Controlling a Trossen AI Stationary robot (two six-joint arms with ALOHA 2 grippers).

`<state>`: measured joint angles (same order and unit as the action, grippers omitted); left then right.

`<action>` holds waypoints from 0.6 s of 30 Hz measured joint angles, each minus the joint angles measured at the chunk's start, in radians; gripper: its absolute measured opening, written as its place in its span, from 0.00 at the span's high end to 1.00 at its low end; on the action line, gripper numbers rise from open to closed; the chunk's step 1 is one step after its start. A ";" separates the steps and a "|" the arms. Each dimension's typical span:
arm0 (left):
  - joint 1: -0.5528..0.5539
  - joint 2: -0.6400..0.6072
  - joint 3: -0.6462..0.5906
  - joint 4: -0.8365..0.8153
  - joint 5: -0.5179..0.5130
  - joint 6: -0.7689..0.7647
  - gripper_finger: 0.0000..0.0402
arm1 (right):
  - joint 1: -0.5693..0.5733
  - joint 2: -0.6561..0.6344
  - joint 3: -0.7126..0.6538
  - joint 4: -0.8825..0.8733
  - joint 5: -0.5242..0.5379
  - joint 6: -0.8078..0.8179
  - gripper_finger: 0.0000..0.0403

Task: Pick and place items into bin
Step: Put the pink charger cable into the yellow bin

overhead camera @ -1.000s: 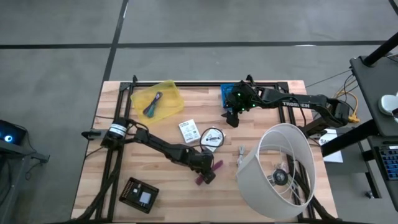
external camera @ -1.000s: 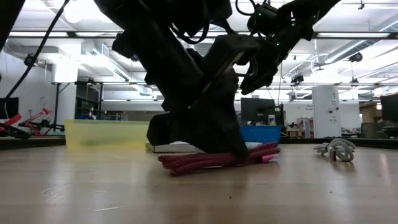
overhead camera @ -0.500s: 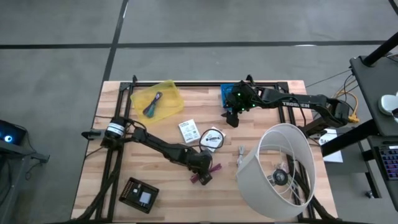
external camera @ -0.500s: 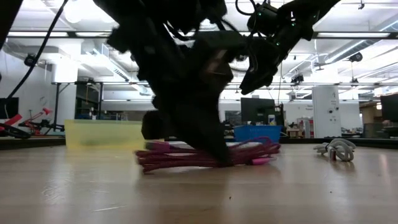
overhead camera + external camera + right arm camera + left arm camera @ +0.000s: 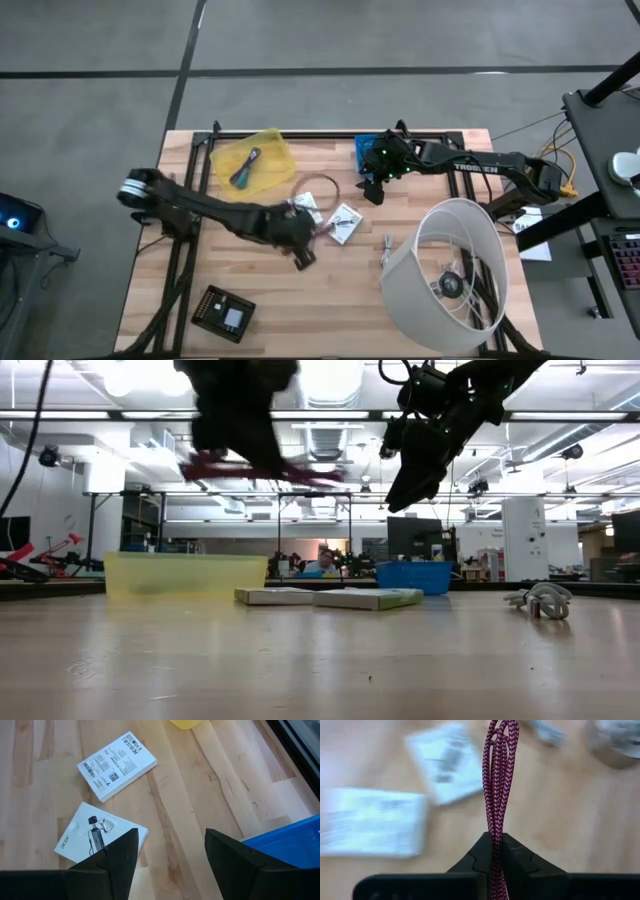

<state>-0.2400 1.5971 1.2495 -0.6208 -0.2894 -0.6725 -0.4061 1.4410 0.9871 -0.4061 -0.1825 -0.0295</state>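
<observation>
My left gripper (image 5: 308, 236) is up above the table's middle, shut on a magenta braided cord (image 5: 498, 780). In the low view the cord (image 5: 262, 468) hangs high over the table. Two white printed packets (image 5: 303, 208) (image 5: 343, 222) lie flat under it. My right gripper (image 5: 372, 192) waits open above the far side, beside the blue bin (image 5: 362, 150). The yellow bin (image 5: 257, 160) holds a slim teal and purple tool (image 5: 245, 168). A bundled grey-white cable lies by the lampshade. My left gripper pinches the bundled strands of the cord (image 5: 494, 845) between its two fingers. Several strands run side by side through the pinch, in line with the fingers. The cord is lifted clear of the table, and its looped end (image 5: 503, 730) reaches out past the fingertips.
A big white lampshade (image 5: 455, 275) lies on its side over the near right corner. A flat black square device (image 5: 225, 312) sits at the near left. In the right wrist view both packets (image 5: 117, 765) (image 5: 97, 837) show on bare wood.
My left gripper has risen from the table and swung toward the far left, toward the yellow bin, after closing on the cord. The cord first slid along the wood, then came up clear of it, uncovering the two packets in the low view.
</observation>
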 joint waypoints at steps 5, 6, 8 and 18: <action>0.077 -0.137 0.000 -0.189 -0.266 -0.044 0.97 | 0.000 0.000 0.000 0.000 0.000 0.001 0.47; 0.096 -0.164 -0.001 -0.208 -0.311 -0.041 0.97 | 0.000 0.000 0.000 0.001 0.000 0.002 0.47; 0.141 -0.212 -0.005 -0.236 -0.384 -0.006 0.97 | 0.000 0.000 0.000 0.001 0.000 0.004 0.47; 0.525 -0.312 -0.044 -0.286 -0.286 0.225 0.98 | -0.001 0.000 0.000 0.023 0.000 0.074 0.47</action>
<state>0.2849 1.2854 1.2053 -0.9067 -0.5752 -0.4474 -0.4068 1.4410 0.9871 -0.3836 -0.1825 0.0445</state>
